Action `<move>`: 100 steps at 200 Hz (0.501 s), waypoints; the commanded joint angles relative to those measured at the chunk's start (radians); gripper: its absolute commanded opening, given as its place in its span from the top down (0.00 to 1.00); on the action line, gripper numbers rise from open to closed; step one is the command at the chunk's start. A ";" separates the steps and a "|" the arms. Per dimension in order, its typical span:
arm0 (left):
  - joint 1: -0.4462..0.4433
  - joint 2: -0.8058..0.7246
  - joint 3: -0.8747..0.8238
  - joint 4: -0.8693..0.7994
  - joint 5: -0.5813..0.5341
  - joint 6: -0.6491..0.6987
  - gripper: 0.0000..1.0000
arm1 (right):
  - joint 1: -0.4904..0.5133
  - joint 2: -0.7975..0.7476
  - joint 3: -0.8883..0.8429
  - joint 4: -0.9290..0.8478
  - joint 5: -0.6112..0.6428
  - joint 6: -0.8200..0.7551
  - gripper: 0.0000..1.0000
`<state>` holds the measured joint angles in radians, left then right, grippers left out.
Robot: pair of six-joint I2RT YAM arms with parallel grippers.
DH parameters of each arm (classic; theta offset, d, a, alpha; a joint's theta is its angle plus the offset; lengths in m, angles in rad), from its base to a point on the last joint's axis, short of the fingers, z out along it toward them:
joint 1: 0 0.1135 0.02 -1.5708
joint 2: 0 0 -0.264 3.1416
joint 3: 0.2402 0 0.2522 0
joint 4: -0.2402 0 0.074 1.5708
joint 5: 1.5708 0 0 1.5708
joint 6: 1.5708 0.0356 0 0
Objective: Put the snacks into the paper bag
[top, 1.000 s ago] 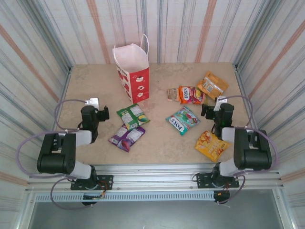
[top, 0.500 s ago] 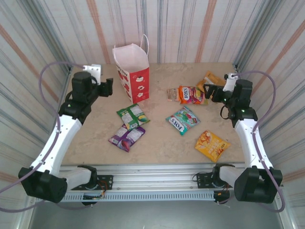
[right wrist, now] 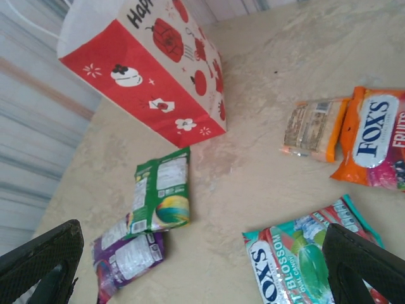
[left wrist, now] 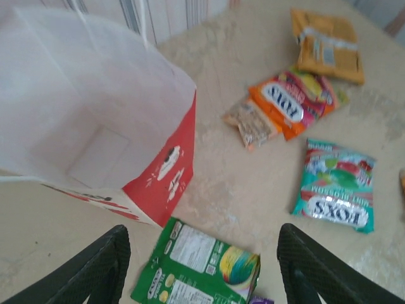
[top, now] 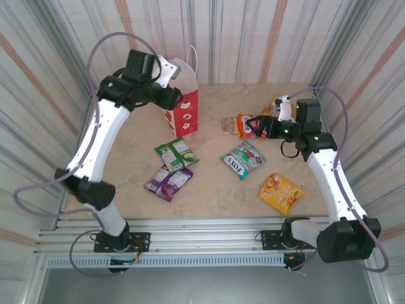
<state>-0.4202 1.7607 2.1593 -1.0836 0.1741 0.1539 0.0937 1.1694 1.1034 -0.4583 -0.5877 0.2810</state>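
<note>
The paper bag [top: 185, 106] stands open at the back left, white above and red below. My left gripper [top: 173, 97] hovers at its near-left rim, open and holding nothing [left wrist: 202, 244]. In the left wrist view the bag's mouth [left wrist: 95, 107] lies upper left and the green packet [left wrist: 196, 266] sits between the fingers, far below. Snacks lie flat on the table: green [top: 176, 154], purple [top: 168, 182], teal FOX'S [top: 243, 159], orange-red [top: 250, 126], orange [top: 276, 105], yellow [top: 281, 192]. My right gripper [top: 253, 124] hangs open above the orange-red packet, empty [right wrist: 202, 256].
A small tan packet [top: 228, 125] lies beside the orange-red one. Striped walls close in the table [top: 126, 145] on three sides, and a metal rail [top: 202, 228] runs along the near edge. Bare tabletop lies left of the green and purple packets.
Both arms have unfolded from low near the front rail and reached far over the table: the left gripper up to the bag, the right to above the orange-red packet. The packets have not moved.
</note>
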 commanded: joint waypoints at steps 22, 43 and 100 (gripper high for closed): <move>-0.009 0.201 0.234 -0.154 -0.001 0.097 0.32 | 0.023 0.025 0.025 0.009 -0.006 0.020 0.01; -0.009 0.268 0.305 -0.124 -0.011 0.104 0.30 | 0.027 0.036 0.021 0.010 -0.006 0.020 0.01; -0.009 0.378 0.346 -0.076 -0.054 0.130 0.30 | 0.031 0.055 -0.009 0.017 -0.016 0.018 0.01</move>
<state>-0.4259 2.0819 2.4748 -1.1709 0.1562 0.2420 0.1143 1.2118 1.1030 -0.4488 -0.5884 0.2813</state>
